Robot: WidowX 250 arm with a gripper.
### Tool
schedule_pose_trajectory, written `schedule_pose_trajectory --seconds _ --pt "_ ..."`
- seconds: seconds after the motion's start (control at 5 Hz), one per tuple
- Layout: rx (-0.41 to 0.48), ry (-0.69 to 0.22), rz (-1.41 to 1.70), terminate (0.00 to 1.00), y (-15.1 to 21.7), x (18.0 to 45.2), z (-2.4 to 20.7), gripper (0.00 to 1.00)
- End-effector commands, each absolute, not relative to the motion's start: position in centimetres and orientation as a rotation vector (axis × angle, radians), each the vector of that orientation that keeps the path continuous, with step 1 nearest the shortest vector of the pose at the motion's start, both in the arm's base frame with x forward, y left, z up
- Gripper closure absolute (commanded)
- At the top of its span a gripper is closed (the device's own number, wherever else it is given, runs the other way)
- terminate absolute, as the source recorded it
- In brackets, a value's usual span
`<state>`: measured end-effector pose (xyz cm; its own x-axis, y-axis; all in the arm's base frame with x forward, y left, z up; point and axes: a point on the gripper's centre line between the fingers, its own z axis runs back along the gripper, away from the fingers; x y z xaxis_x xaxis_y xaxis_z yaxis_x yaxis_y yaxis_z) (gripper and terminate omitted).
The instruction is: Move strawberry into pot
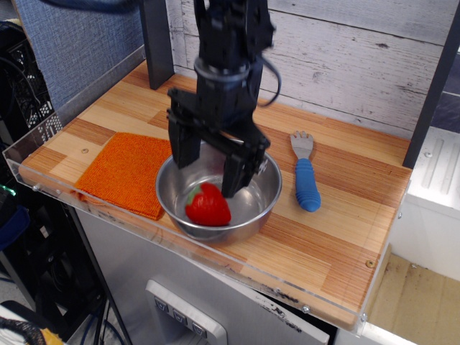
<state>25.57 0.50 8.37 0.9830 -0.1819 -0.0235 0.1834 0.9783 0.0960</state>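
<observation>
The red strawberry (208, 205) with its green top lies inside the shiny steel pot (266, 198), at the front left of its floor. My black gripper (206, 171) hangs just above it, over the pot, with its two fingers (236, 175) spread wide apart and nothing between them. The fingertips are at about rim height. The strawberry is free of both fingers.
An orange square cloth (122, 172) lies left of the pot, touching its side. A blue-handled fork (305, 176) lies to the right. A clear acrylic lip (215, 259) runs along the table's front edge. A dark post (154, 43) stands at the back left.
</observation>
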Motion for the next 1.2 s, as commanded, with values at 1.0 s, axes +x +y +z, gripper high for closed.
schedule_pose_trajectory --seconds 1.0 --pt "0.044 -0.056 -0.004 0.00 6.0 26.1 15.8 0.00"
